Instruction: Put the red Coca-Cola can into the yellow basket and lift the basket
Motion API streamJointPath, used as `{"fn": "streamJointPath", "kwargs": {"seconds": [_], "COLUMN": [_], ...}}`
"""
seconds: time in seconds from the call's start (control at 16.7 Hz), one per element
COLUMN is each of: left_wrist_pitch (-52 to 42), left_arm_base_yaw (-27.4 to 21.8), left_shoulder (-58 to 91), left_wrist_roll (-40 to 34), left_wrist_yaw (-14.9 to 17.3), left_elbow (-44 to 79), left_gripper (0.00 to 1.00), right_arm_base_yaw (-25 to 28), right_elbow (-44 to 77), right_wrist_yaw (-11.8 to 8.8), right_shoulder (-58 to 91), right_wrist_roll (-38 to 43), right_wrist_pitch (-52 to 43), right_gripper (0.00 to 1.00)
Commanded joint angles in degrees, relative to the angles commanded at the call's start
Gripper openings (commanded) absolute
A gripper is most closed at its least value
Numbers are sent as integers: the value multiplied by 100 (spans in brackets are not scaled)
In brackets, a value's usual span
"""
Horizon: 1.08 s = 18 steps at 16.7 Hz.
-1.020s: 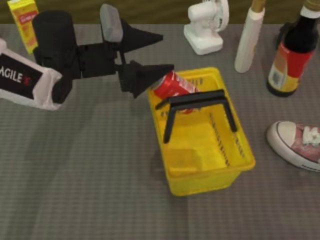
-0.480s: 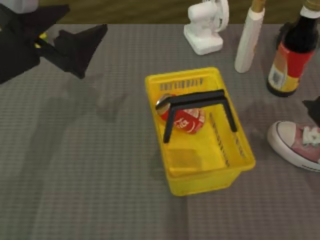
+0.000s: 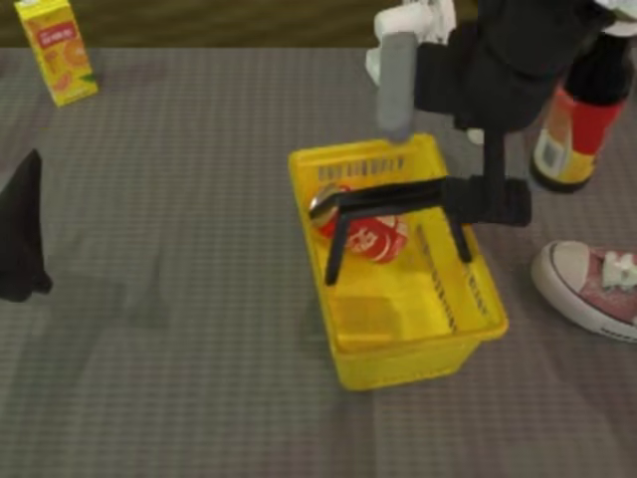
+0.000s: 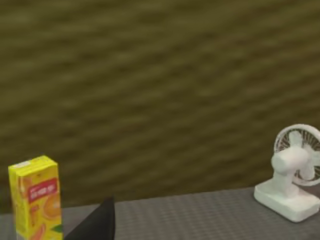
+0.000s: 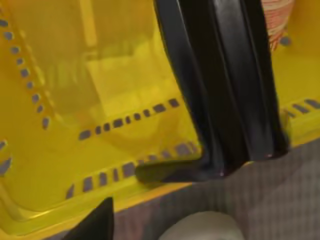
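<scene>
The yellow basket [image 3: 418, 368] stands mid-table with its black handle [image 3: 393, 194] upright across it. The red Coca-Cola can [image 3: 373, 237] lies on its side inside, under the handle. My right gripper [image 3: 488, 202] points down over the handle's right end, open, nothing held. In the right wrist view the handle [image 5: 225, 85] and the basket wall [image 5: 60, 150] fill the picture, one fingertip [image 5: 95, 225] shows beside the rim, and a bit of the can [image 5: 277, 20] peeks out behind the handle. My left gripper [image 3: 22, 234] is parked at the table's left edge, open and empty.
An orange juice carton [image 3: 58, 48] stands at the back left. A white fan [image 3: 403, 70] and a dark bottle with a red label [image 3: 572, 129] stand at the back right, partly behind my right arm. A sneaker [image 3: 592, 284] lies right of the basket.
My left gripper let go of the can, which dropped into the basket, then drew back to the left edge. My right arm came in from the right over the handle.
</scene>
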Motion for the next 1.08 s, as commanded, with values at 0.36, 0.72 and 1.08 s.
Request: {"fn": "streamJointPath", "kwargs": {"seconds": [0.36,0.72,1.08], "left_wrist_pitch": [-964,-1111,-1111], "left_arm_base_yaw": [234,263,263], "left_shoulder": [-2202,-2485,-2485], "left_wrist_roll": [207,242,242], "left_wrist_yaw": [-1228,-1410,-1410], "left_elbow": [-1410,-1631,-1631], "left_gripper": [100,100,100], "right_arm_base_yaw": [560,635,635], "right_elbow": [1972,2223,1767], "right_wrist_yaw": [29,38,38], "right_shoulder": [1868,2071,2003], "right_wrist_roll": [-955,-1084,-1084], "right_wrist_pitch": [-1224,-1376,-987], "right_gripper": [100,100,100]}}
